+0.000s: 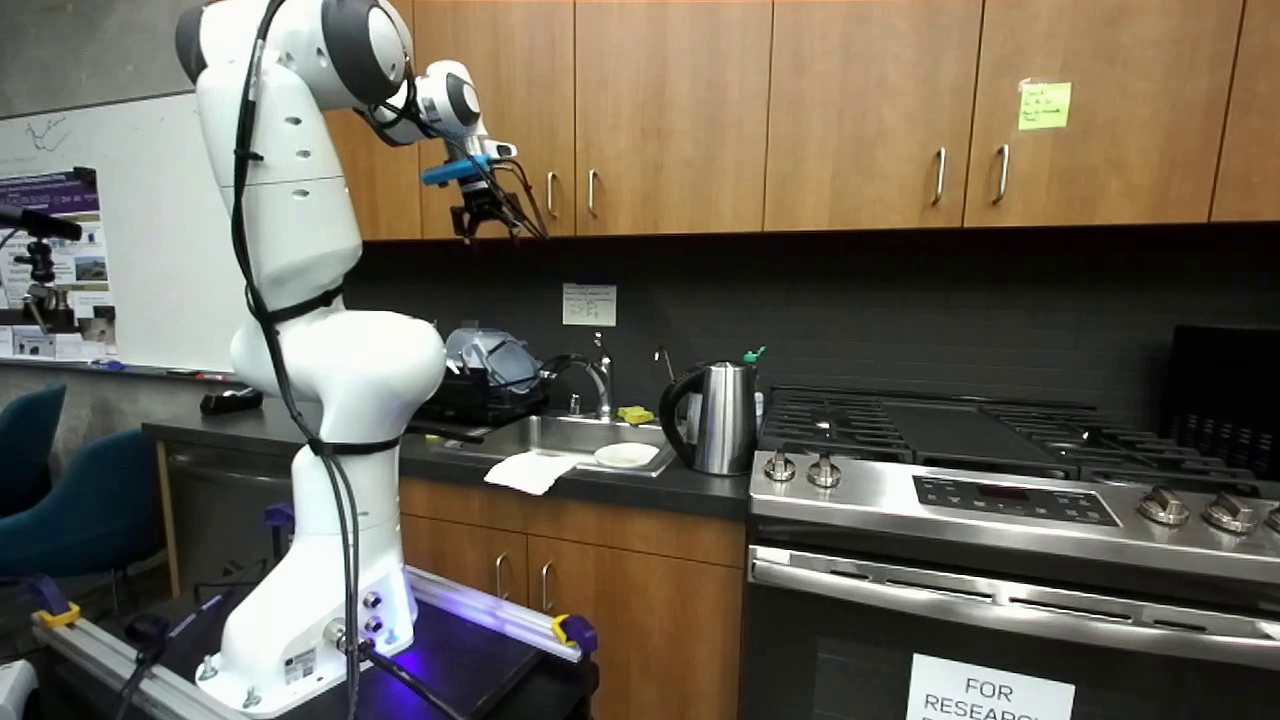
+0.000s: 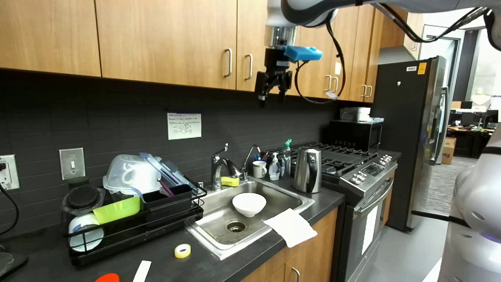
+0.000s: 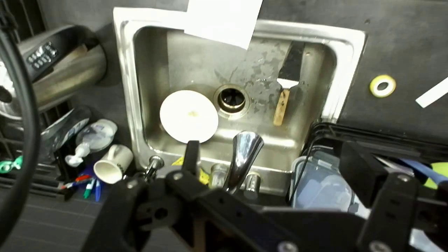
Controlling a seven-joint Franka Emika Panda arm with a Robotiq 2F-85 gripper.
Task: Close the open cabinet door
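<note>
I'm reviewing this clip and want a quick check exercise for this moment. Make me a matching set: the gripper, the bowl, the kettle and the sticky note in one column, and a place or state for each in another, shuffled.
1. gripper
2. bowl
3. kettle
4. sticky note

A. on the counter beside the stove
B. stuck to an upper cabinet door
C. open, holding nothing
D. in the sink

Pairs: 1-C, 2-D, 3-A, 4-B.

White arm (image 1: 335, 370), black cables (image 1: 241, 190), black claw (image 2: 272, 100)
</note>
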